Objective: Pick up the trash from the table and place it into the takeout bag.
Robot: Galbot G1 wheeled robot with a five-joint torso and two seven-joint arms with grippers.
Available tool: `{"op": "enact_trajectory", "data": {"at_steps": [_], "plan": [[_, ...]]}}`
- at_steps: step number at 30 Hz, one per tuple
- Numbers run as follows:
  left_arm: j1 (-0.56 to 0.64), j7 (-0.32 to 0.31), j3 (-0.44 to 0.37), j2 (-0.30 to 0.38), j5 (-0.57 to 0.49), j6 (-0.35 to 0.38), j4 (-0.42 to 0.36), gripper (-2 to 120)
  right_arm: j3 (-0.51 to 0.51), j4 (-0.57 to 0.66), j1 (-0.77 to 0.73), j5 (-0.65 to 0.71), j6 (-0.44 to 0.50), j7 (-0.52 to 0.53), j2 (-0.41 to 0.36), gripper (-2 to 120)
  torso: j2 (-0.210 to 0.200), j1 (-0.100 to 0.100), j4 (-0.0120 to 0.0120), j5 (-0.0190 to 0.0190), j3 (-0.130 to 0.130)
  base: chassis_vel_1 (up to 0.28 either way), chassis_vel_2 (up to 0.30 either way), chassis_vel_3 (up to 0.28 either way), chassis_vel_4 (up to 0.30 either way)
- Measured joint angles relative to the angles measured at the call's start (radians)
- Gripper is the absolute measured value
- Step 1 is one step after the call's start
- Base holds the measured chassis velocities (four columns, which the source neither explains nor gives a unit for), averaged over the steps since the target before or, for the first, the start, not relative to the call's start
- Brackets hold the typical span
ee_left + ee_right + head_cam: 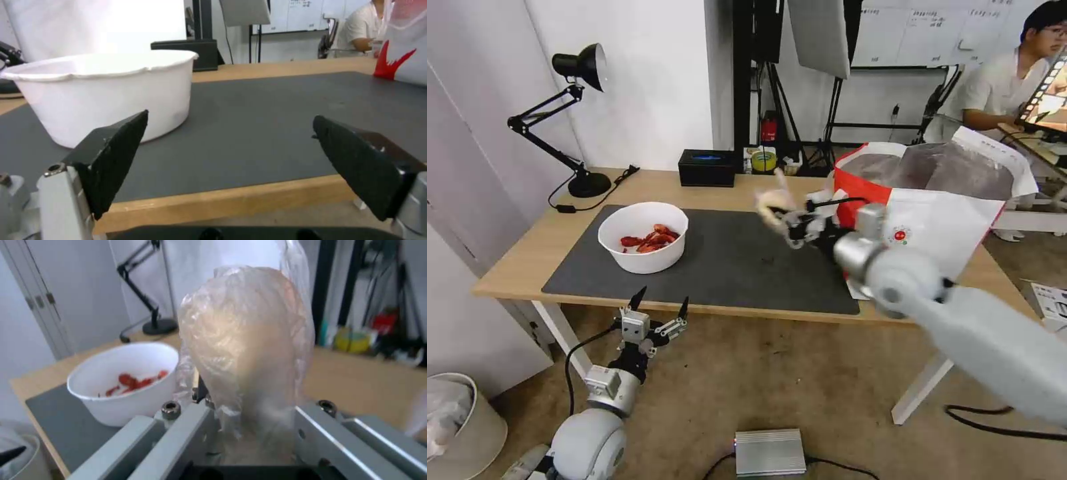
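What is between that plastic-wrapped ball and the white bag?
The right gripper. The right claw holds the plastic-wrapped ball above the mat, just beside the takeout bag, whose foil-lined mouth is open.

A white bowl (642, 237) holds red shells (650, 240) on a dark grey mat (747, 260). The light-wood desk (520, 260) carries a white, red-panelled takeout bag (940, 220). The wrapped ball (245, 350) looks pale beige, perhaps translucent.

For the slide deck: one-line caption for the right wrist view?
Right gripper holds plastic-wrapped ball above the table; white bowl of red shells behind.
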Motion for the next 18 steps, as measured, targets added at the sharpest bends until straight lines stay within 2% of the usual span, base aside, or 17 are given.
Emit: {"op": "enact_trajectory", "data": {"at_steps": [2, 9, 15, 18], "plan": [[-0.002, 0.0, 0.005, -0.004, 0.002, 0.0, 0.0, 100, 0.058, 0.043, -0.015, 0.008, 0.005, 0.005, -0.059, 4, 0.0, 0.0, -0.0001, 0.0002, 0.0, 0.0, 0.0, 0.0, 0.0], [-0.002, 0.0, 0.012, -0.006, 0.007, 0.0, -0.008, 100, 0.147, 0.055, -0.023, -0.037, 0.007, 0.067, -0.132, 4, 0.0, 0.0, 0.0001, 0.0001, 0.0, 0.0, 0.0, 0.0, 0.0], [-0.002, 0.0, 0.014, -0.004, 0.007, 0.0, -0.013, 100, 0.166, 0.008, -0.02, -0.118, 0.021, 0.153, -0.14, 4, 0.0, 0.0, 0.0001, 0.0002, 0.0, 0.0, 0.0, 0.0, 0.0], [-0.001, 0.001, 0.017, -0.004, 0.008, 0.001, -0.013, 100, 0.166, -0.012, -0.02, -0.139, 0.012, 0.269, -0.133, 4, 0.0, 0.0, 0.0001, 0.0001, 0.0, 0.0, 0.0, 0.0, 0.0]]}}
